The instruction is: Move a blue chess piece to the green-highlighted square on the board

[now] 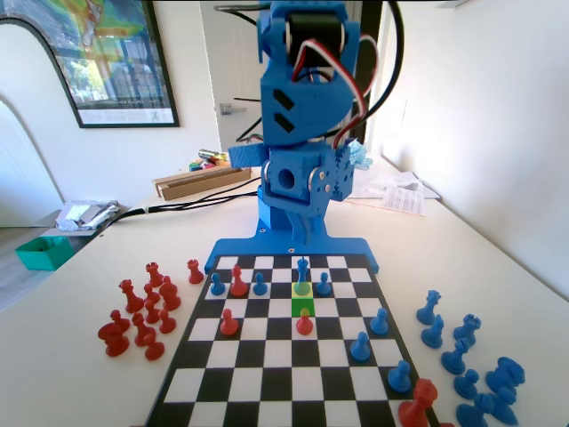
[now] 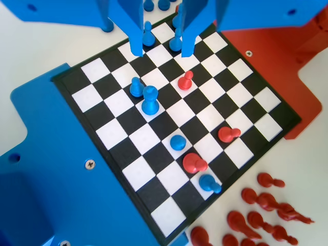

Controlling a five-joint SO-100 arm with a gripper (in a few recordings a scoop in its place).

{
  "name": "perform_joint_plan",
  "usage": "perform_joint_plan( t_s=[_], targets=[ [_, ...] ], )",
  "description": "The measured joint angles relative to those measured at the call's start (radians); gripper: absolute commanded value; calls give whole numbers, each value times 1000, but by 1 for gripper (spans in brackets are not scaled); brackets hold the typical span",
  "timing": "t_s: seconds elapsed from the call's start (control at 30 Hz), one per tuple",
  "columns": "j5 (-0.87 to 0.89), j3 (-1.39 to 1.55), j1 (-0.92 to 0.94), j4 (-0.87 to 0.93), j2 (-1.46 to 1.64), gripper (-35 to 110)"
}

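Observation:
The tall blue chess piece (image 1: 303,270) stands on the pale yellow-green square, near the arm's end of the board (image 1: 267,382). The green-highlighted square (image 1: 303,307) lies bare just in front of it, with a red pawn (image 1: 304,323) on the square after that. In the wrist view the same blue chess piece (image 2: 149,100) stands beside a blue pawn (image 2: 136,86). My gripper (image 2: 162,50) hangs low above the board (image 2: 266,97), open, with nothing between its jaws. It is about level with the top of the piece and past it, towards the board's far end.
Blue pawns (image 1: 324,284) and red pieces (image 1: 238,281) stand near the tall piece. Captured red pieces (image 1: 142,311) cluster left of the board and blue ones (image 1: 462,356) to its right. A large red piece (image 1: 420,405) stands at the board's near right corner.

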Motion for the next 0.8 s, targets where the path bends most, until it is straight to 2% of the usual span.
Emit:
perform_joint_plan(
  t_s=[0.33, 0.8],
  targets=[
    [0, 81, -9, -146, -64, 14],
    [-9, 135, -12, -261, -103, 14]
  ],
)
